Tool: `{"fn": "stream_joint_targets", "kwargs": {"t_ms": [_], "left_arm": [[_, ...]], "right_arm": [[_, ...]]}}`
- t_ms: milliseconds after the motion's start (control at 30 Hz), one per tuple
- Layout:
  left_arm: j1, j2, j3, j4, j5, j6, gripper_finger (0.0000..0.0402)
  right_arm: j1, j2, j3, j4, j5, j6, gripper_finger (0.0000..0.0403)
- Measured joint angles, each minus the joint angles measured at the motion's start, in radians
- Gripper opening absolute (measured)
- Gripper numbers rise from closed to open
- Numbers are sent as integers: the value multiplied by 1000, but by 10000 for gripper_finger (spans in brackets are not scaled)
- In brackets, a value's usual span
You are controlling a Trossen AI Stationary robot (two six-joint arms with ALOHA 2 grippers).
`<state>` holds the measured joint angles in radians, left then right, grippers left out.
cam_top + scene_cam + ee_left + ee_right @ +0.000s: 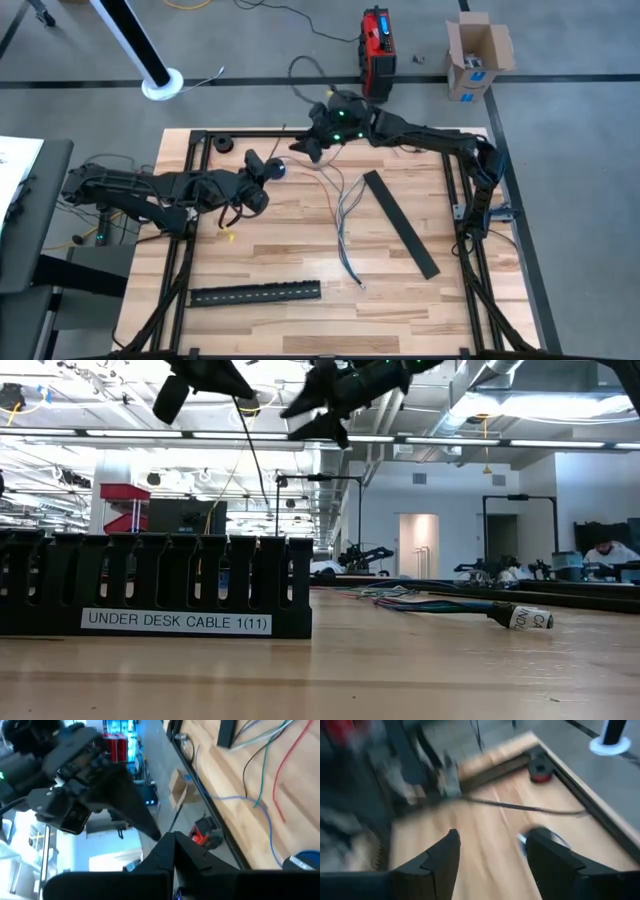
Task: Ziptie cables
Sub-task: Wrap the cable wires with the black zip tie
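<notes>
The left gripper (272,167) (fingers pressed together, holding a thin black zip tie) and wide-spread right gripper (303,147) hover near the table's far edge; cables (345,215) lie mid-table.

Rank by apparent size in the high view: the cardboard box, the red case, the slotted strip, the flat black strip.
Largest to smallest:
1. Flat black strip and slotted strip, too alike to separate
2. Cardboard box
3. Red case

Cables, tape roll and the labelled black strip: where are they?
Cables (345,215): high view, mid-bundle on the table.
Tape roll (277,169): high view, its blue top, by the left arm's tip.
Labelled strip (175,622): low view, its white label.
</notes>
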<state>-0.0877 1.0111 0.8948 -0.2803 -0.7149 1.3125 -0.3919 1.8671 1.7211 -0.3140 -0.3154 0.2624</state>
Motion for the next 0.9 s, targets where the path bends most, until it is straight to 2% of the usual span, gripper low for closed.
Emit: {"fn": "stream_joint_targets", "kwargs": {"t_ms": [100,167,300,400,467,567,700,900], "left_arm": [[7,-3,0,7,-23,8,0],[7,-11,0,8,-35,20,0],[6,-15,0,25,-58,53,0],[2,-21,0,53,-72,81,0],[2,-20,0,77,-71,98,0],[2,-16,0,92,-67,116,0],[4,-8,0,100,-50,116,0],[4,16,0,152,-48,141,0]], "right_arm": [[3,3,-137,343,-55,370,217],[8,4,-254,611,-50,645,215],[8,4,-495,1090,138,1135,210],[8,4,-612,1243,288,1344,208],[19,3,-647,1248,343,1396,208],[42,5,-656,1248,362,1437,208],[34,3,-639,1253,419,1437,208],[32,2,-609,1213,421,1432,208]]}}
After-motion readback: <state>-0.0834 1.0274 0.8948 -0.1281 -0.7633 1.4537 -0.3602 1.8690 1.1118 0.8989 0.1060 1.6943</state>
